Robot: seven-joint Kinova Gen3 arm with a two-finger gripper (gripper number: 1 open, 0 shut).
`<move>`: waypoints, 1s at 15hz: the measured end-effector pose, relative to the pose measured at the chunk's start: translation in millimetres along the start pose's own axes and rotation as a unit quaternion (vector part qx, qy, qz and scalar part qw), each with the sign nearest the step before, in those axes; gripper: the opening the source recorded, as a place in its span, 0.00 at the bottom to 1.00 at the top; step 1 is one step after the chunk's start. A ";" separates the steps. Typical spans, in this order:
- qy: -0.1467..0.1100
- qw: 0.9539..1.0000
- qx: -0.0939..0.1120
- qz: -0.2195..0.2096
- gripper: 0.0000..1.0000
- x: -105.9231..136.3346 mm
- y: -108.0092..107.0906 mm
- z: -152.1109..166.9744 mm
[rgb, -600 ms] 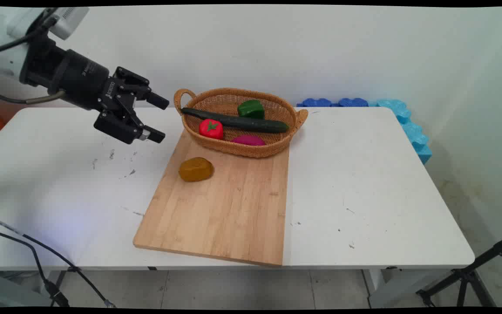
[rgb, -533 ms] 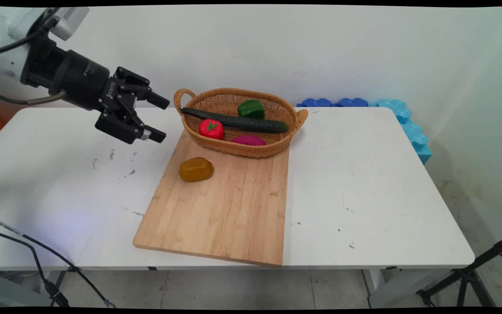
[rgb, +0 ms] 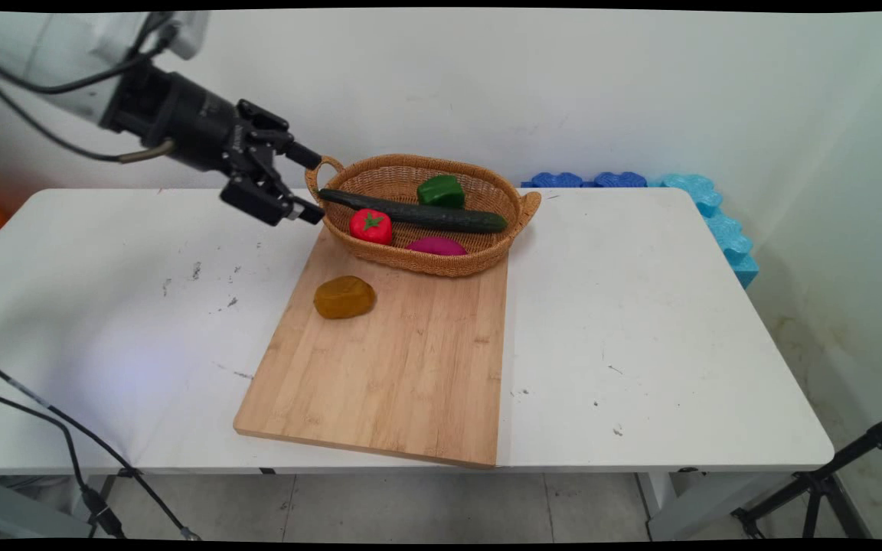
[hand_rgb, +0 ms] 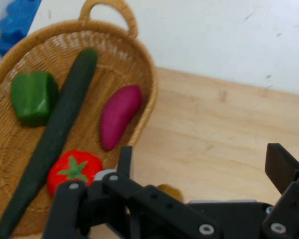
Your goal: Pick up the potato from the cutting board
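Gripper [rgb: 309,186], jaws wide and empty, has moved right to the wicker basket's [rgb: 487,264] left handle; cucumber [rgb: 418,215], tomato [rgb: 370,226] just ahead, brown potato [rgb: 344,297] below on cutting board [rgb: 395,367].

basket [rgb: 418,264] on board's [rgb: 403,367] far end | potato [rgb: 344,297] before it

Your main view looks down from above the near side of the tabletop [rgb: 640,321], facing the far wall, and takes in the whole surface from a distance. Your hand view rides on the claw [hand_rgb: 202,169], looking along it from close above, so its edges don't match the tabletop's. You see the basket [rgb: 380,172] [hand_rgb: 144,74], its cucumber [rgb: 418,214] [hand_rgb: 55,134], tomato [rgb: 370,226] [hand_rgb: 72,169] and green pepper [rgb: 441,190] [hand_rgb: 34,95], and the wooden board [rgb: 395,367] [hand_rgb: 224,134] in both views.
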 end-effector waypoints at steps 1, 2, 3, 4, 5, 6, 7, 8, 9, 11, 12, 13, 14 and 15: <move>-0.015 1.000 0.007 0.001 1.00 3.4 -6.7 7.3; -0.032 0.999 0.012 0.001 1.00 5.0 -13.3 15.5; -0.048 0.999 0.016 0.000 1.00 5.0 -18.6 23.2; -0.067 0.998 0.018 0.000 1.00 3.3 -23.9 32.2; -0.086 0.996 0.019 0.000 1.00 0.5 -27.9 41.4; -0.102 0.995 0.019 -0.001 1.00 -2.9 -30.7 49.5; -0.113 0.993 0.018 -0.002 1.00 -5.2 -32.0 55.0; -0.131 0.991 0.017 -0.004 1.00 -9.6 -33.5 64.9; -0.145 0.989 0.015 -0.007 1.00 -13.3 -34.2 73.5; -0.174 0.985 0.011 -0.014 1.00 -20.8 -34.8 91.5; -0.182 0.983 0.009 -0.015 1.00 -22.9 -34.8 96.9; -0.195 0.981 0.006 -0.018 1.00 -26.3 -34.8 105.7; -0.206 0.978 0.003 -0.021 1.00 -28.9 -34.8 113.9; -0.216 0.976 0.000 -0.024 1.00 -31.2 -35.0 121.8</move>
